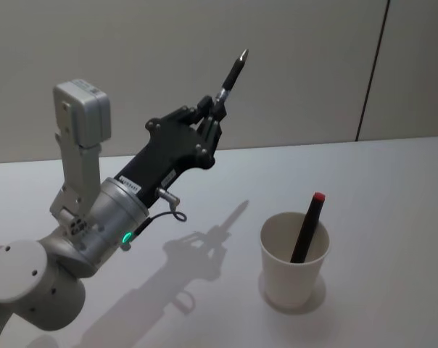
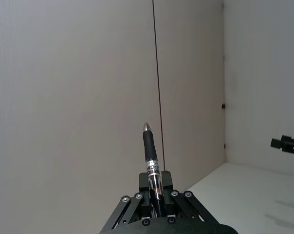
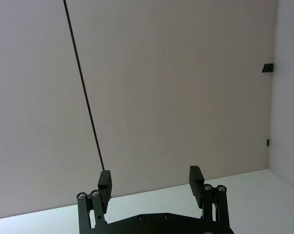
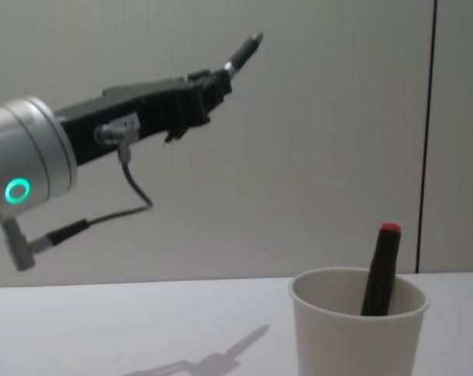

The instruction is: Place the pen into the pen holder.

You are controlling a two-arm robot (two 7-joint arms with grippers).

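Left gripper (image 1: pixel 212 117) pinching pen (image 1: pixel 232 75), tip up | pen holder (image 1: pixel 291 281) lower, well apart rightward | right gripper (image 3: pixel 150 176) spread

Table (image 1: pixel 393 181): plain white matte top, running back to the wall.
Wall (image 1: pixel 132 43): smooth pale grey panels, meeting the table's far edge.
Panel seam (image 1: pixel 373 69): thin dark line on the right part of the wall, rising from the table's edge.
Red-capped black pen (image 1: pixel 308 225): stands tilted inside the pen holder (image 1: pixel 291 283), leaning toward the rim at the right, cap end up and above the rim.
Shadow (image 1: pixel 197 254): soft grey shape on the table, left of the pen holder.
Small dark fitting (image 3: pixel 267 68): fixed high on a wall in the right wrist view; its kind cannot be told.
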